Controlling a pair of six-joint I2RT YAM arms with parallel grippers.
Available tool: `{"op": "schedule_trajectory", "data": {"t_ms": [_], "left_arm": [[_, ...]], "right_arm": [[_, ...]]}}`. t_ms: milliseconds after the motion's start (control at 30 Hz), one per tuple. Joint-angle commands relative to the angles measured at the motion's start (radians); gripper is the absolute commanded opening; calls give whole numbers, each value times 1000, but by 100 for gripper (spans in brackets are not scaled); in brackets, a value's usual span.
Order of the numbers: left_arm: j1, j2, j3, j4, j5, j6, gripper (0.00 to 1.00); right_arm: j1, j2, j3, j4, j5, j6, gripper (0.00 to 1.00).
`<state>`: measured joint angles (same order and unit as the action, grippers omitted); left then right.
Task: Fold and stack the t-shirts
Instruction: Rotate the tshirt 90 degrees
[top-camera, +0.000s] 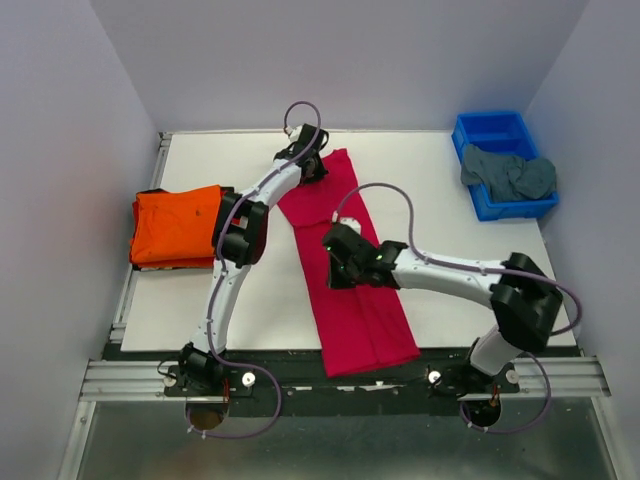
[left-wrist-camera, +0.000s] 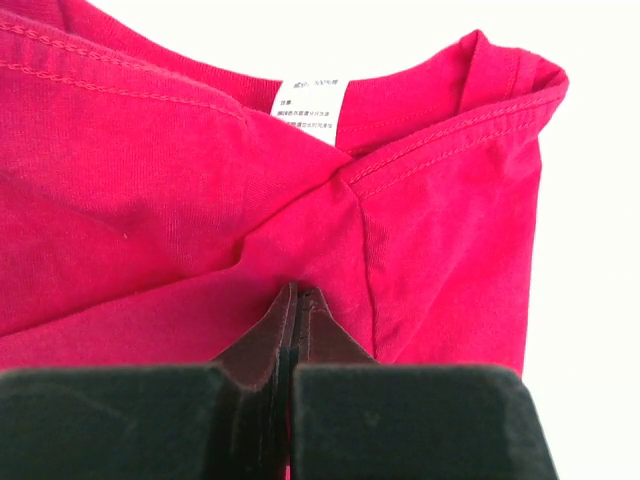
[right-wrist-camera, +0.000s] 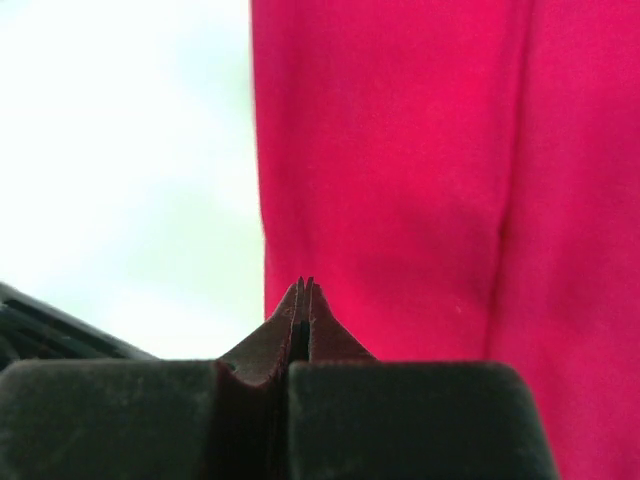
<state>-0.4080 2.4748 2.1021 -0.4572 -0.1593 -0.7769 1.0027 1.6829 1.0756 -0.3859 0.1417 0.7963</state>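
1. The orange t-shirt (top-camera: 176, 226) lies folded into a flat, squarish pile well to the left of the crimson-pink t-shirt (top-camera: 362, 310). It sits at the left edge of the white table (top-camera: 440, 200) and is apart from the crimson-pink cloth.
2. The left gripper (left-wrist-camera: 300, 300) is at the far end of the crimson-pink t-shirt, by the collar. Its jaws are pressed together with no gap. The tips meet the cloth at a crease just below the neckline, near the white care label (left-wrist-camera: 312, 110). I cannot tell whether any cloth is caught between them.
3. The crimson-pink t-shirt lies as a long, narrow band down the middle of the table. It runs from its collar at the far end to a wider hem at the near edge, slanting slightly to the right as it comes nearer. A lengthwise fold line shows along it.
4. The right gripper (right-wrist-camera: 303, 290) is about halfway along the crimson-pink t-shirt, at its left edge. Its jaws are also closed tight. The tips are raised above the cloth, just in from the folded edge.
5. The blue bin (top-camera: 478, 130) stands well to the right of the crimson-pink t-shirt, at the far right corner. The grey-teal t-shirt (top-camera: 510, 176) is crumpled inside it and spills over its right rim.
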Motion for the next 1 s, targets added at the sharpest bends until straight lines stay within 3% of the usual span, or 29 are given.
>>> {"op": "schedule_trajectory", "data": {"t_ms": [0,100,267,567,800,967], "left_arm": [[6,170,199,-155,138,70,0],[6,188,207,-71,188,67,0],[5,236,262,-3,247,44,0],[1,291,346,35,280,27,0],[6,306,368,49,287,18,0],[20,319,377,75,314,2,0]], "right_arm": [[-129,-192,-58,-19,3,-84,1],[-213,-261,-144,-60,-14,-120,1],[-216,-281,-256,-142,9,-114,1],[-205,-275,-465,-2,-180,-31,1],[-81,-132,-366,7,-188,33,1],[-79,-202,-310,-83,-73,27,1]]}}
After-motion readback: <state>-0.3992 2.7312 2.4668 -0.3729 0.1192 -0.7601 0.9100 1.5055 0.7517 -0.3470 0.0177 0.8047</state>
